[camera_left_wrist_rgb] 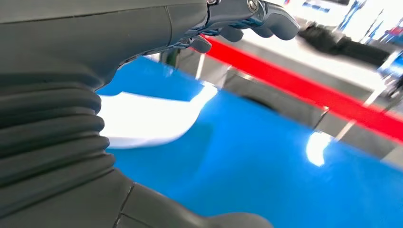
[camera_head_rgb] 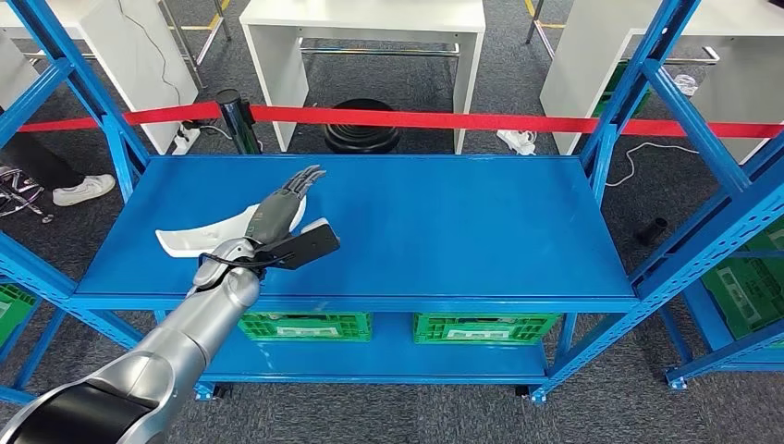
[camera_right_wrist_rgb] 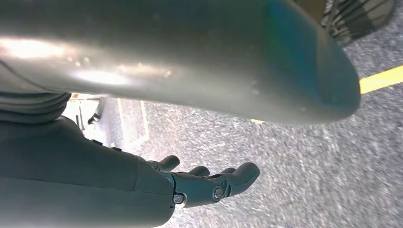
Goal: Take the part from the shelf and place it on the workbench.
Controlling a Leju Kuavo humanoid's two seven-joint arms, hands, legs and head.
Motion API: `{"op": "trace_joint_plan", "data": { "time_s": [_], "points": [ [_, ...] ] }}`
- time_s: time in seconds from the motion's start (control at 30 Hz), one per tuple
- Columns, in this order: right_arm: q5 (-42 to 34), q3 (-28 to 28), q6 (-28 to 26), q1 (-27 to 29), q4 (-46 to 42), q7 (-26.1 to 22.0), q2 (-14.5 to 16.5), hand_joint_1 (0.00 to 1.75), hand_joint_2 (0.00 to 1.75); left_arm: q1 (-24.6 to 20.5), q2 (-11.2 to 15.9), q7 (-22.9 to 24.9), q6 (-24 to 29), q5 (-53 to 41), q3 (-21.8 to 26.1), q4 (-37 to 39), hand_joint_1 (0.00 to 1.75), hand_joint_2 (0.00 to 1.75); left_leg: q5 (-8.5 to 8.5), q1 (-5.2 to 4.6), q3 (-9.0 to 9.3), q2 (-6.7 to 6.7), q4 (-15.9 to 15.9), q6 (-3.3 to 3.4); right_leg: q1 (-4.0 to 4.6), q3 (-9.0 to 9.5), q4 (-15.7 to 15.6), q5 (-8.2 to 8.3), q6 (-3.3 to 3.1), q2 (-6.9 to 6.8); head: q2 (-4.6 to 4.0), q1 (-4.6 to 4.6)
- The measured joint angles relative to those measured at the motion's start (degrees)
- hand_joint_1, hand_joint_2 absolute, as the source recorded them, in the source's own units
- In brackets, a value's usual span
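Blue steel shelf (camera_head_rgb: 444,222), the landmark for all positions: its broad top deck spans the head view between blue perforated uprights. White tables (camera_head_rgb: 362,18) stand beyond its far edge, behind a red barrier tape (camera_head_rgb: 416,118) stretched along that edge. Two green crates (camera_head_rgb: 487,326) sit on the lower level beneath the deck's near edge. Left arm (camera_head_rgb: 194,319), silver, reaches over the near-left corner of the deck. White curved part (camera_head_rgb: 199,236) lies flat on the deck near its left end; the left wrist view shows it (camera_left_wrist_rgb: 142,121) just beside the ribbed wrist cover. Left hand (camera_head_rgb: 282,213) hovers above the part's right end, fingers extended and spread, holding nothing. Right hand (camera_right_wrist_rgb: 209,183) hangs over grey carpet (camera_right_wrist_rgb: 309,180), away from the shelf, fingers loosely extended and apart, holding nothing.
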Motion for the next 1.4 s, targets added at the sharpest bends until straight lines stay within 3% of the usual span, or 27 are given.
{"op": "trace_joint_plan", "data": {
  "time_s": [0.2,0.67,1.07,1.4],
  "points": [
    [-0.69,-0.1,-0.75,0.05,0.0,-2.11,0.92,0.0,0.0,1.8,0.37,6.67,-1.3,-1.09,-0.92,1.33,0.0,1.75,0.02,0.02,0.11,0.04,-0.04,0.01,0.04,0.03,0.03,0.02,0.04,0.01,0.0,-0.02],
    [-0.8,-0.46,-0.25,0.06,0.0,-5.2,1.07,0.0,0.0,3.18,5.97,22.13,-5.83,-2.69,-1.66,2.94,0.0,1.75,0.03,0.04,0.38,0.02,-0.18,-0.08,0.06,0.28,0.08,-0.12,-0.06,-0.01,0.0,0.0],
    [-0.06,-0.48,0.48,0.03,0.0,-5.88,1.04,0.0,0.0,4.3,9.61,21.75,-0.69,-2.28,-1.49,3.13,0.0,1.75,0.03,0.04,0.82,0.03,-0.29,-0.09,0.07,0.65,0.08,-0.18,-0.14,-0.05,0.0,-0.02],
    [-0.12,-0.48,0.43,0.02,0.0,-7.73,1.07,0.0,0.0,4.84,9.99,20.22,2.52,-6.3,-1.67,3.16,0.0,1.75,0.03,0.04,0.93,0.03,-0.31,-0.09,0.06,0.74,0.08,-0.19,-0.15,-0.05,0.0,-0.02]
  ]
}}
